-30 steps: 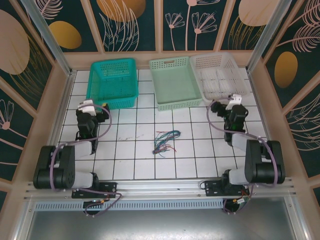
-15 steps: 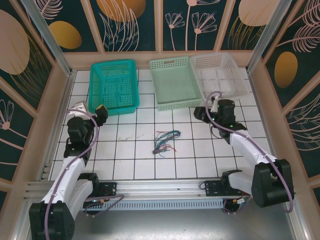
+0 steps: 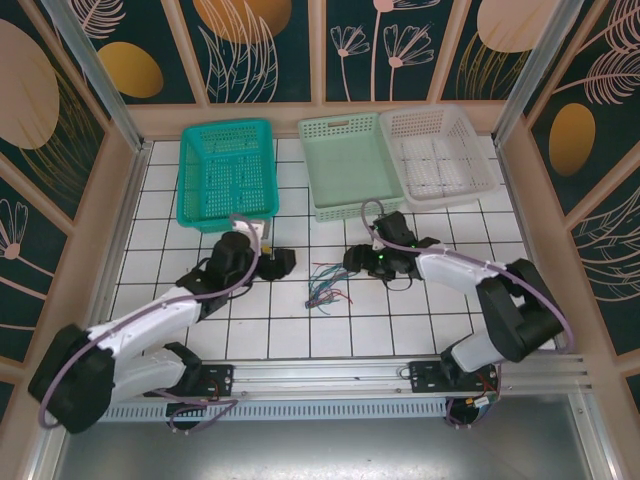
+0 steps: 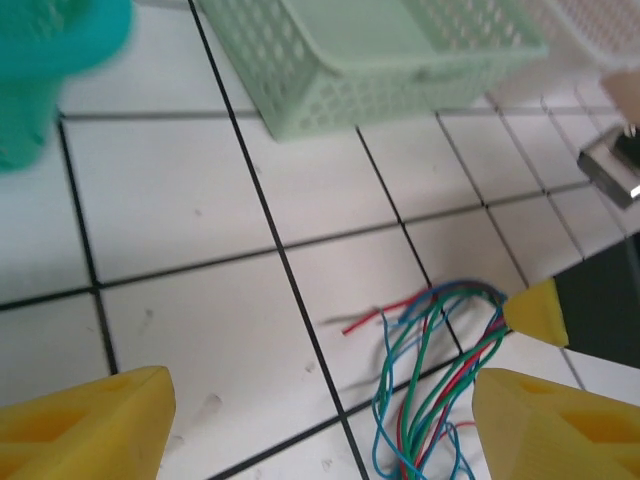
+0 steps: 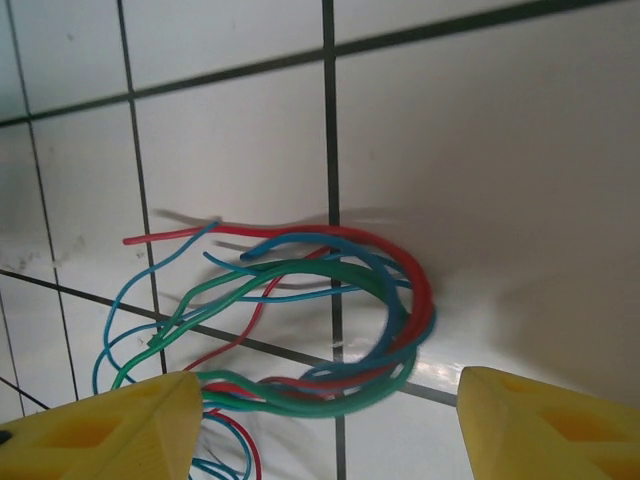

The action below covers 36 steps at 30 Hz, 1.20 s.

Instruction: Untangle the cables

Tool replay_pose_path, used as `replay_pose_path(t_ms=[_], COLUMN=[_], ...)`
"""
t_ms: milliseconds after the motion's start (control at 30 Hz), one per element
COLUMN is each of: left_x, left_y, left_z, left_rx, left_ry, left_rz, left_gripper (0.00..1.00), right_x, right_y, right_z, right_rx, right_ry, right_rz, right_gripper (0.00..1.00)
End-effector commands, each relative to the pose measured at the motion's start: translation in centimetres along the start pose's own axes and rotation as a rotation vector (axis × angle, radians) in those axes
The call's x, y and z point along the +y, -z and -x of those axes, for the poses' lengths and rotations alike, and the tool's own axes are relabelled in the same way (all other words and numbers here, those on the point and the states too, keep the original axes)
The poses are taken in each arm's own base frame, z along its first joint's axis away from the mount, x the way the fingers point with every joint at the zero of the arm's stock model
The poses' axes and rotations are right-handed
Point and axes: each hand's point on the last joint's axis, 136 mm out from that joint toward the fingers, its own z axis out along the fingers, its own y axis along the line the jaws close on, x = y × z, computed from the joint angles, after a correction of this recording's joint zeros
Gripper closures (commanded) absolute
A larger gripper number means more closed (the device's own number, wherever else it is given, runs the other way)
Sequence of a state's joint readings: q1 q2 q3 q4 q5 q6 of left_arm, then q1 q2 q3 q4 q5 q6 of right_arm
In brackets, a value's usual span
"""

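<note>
Looking down from high above the near edge, taking in the whole bench [image 3: 290, 330]. Riding low and close on both wrists, facing in from left and right at the same cables [image 3: 328, 282].

No readable text anywhere, honestly. The teal basket [image 3: 226, 128], green basket [image 3: 340, 123] and white basket [image 3: 432, 122] at the far side are unmarked (wall panels [image 3: 260, 50] just have leaf drawings).
</note>
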<state>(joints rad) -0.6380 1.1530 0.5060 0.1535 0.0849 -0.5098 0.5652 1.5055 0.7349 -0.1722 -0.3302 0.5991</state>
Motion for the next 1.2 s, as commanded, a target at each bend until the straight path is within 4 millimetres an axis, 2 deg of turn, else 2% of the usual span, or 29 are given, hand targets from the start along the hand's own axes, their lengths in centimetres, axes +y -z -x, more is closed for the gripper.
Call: replay_pose_path(t_ms=[0, 67, 200, 267, 367, 467, 567, 800, 933, 1100, 1167], left_x=[-1.4, -2.0, -2.6, -3.0, -4.2, -4.3, -4.8, -7.1, -8.4, -9.4, -9.7], left_y=[-1.3, -2.3, -4.6, -5.5, -6.4, -7.4, -7.9, -8.4, -8.0, -7.5, -7.2], left_z=[-0.6, -1.6, -4.3, -5.3, -6.0, -6.5, -6.2, -3.7, -2.1, -1.3, -1.0], left_rx=[0.05, 0.1, 0.23, 0.273, 0.301, 0.327, 0.322, 0.25, 0.197, 0.182, 0.172], left_ry=[-0.005, -0.007, -0.055, -0.073, -0.073, -0.088, -0.083, -0.06, -0.04, -0.049, -0.045], left_rz=[-0.041, -0.068, -0.073, -0.086, -0.141, -0.141, -0.158, -0.24, -0.287, -0.33, -0.335], left_gripper=[0.22, 0.25, 0.35, 0.39, 0.46, 0.55, 0.58, 0.57, 0.58, 0.57, 0.57], right_x=[0.8, 0.9, 0.6, 0.4, 0.7, 1.2, 1.5, 3.5, 4.1, 5.0, 4.6], right_y=[-0.7, -1.4, -2.1, -2.0, -1.4, -0.5, 0.5, 2.4, 3.1, 3.6, 3.6], right_z=[0.2, -0.1, -0.6, -0.3, 0.8, 2.1, 3.0, 4.3, 4.6, 4.7, 4.8], right_rx=[0.024, 0.052, 0.064, 0.039, -0.022, -0.108, -0.182, -0.303, -0.341, -0.372, -0.373], right_ry=[-0.039, -0.049, -0.061, -0.069, -0.073, -0.073, -0.091, -0.024, 0.036, 0.101, 0.101], right_rz=[-0.02, -0.029, -0.065, -0.074, -0.078, -0.08, -0.063, -0.016, -0.063, -0.096, -0.131], right_gripper=[0.33, 0.41, 0.7, 0.81, 0.87, 0.96, 1.0, 1.0, 1.0, 1.0, 1.0])
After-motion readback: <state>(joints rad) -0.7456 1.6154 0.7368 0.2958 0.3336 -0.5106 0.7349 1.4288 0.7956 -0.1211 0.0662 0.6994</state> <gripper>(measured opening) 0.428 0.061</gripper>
